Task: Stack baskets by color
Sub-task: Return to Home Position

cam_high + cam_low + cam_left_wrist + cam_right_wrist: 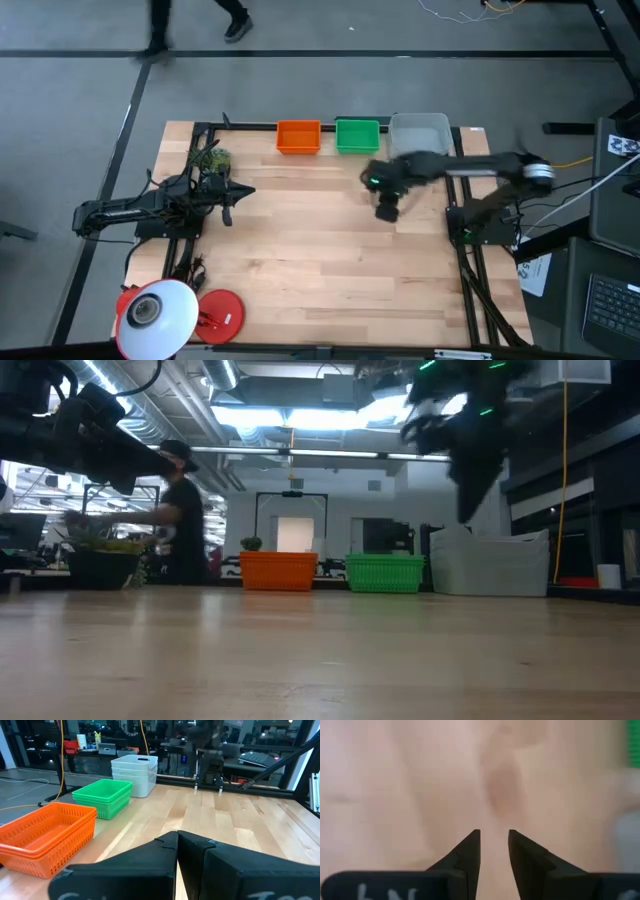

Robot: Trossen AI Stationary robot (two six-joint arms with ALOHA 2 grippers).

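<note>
Orange stack [47,837], green stack [102,795], white stack [135,772]: three

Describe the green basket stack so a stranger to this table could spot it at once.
Along the far edge of the wooden table, three basket stacks sit in a row. The green stack is the middle one, between the orange stack and the grey-white stack, and alone is bright green.

Nothing reads clearly: white marks on the body of the right gripper [494,837] are cut off, and the patterned tag [624,146] at three o'clock shows no legible characters.
</note>
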